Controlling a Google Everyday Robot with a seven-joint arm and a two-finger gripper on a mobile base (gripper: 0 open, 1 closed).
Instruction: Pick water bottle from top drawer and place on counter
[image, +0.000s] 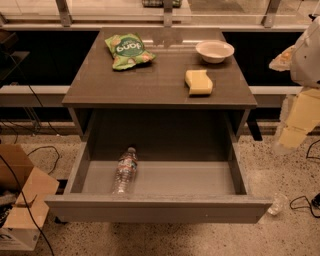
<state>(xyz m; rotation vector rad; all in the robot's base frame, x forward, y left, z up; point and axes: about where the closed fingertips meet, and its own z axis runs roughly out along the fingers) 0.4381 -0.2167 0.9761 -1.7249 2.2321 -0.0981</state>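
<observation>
The water bottle (125, 170) lies on its side on the pale floor of the open top drawer (160, 207), at the left, with its white cap pointing toward the back. The drawer is pulled fully out below the counter (155, 85). My arm hangs at the right edge of the view, and its gripper (294, 131) is beside the cabinet's right side. The gripper is well to the right of the drawer, far from the bottle, and holds nothing that I can see.
On the counter lie a green chip bag (128, 50), a white bowl (214, 50) and a yellow sponge (198, 82). A small clear cup (276, 204) stands on the floor at the drawer's right corner. A cardboard box (20, 205) and cables are at the left.
</observation>
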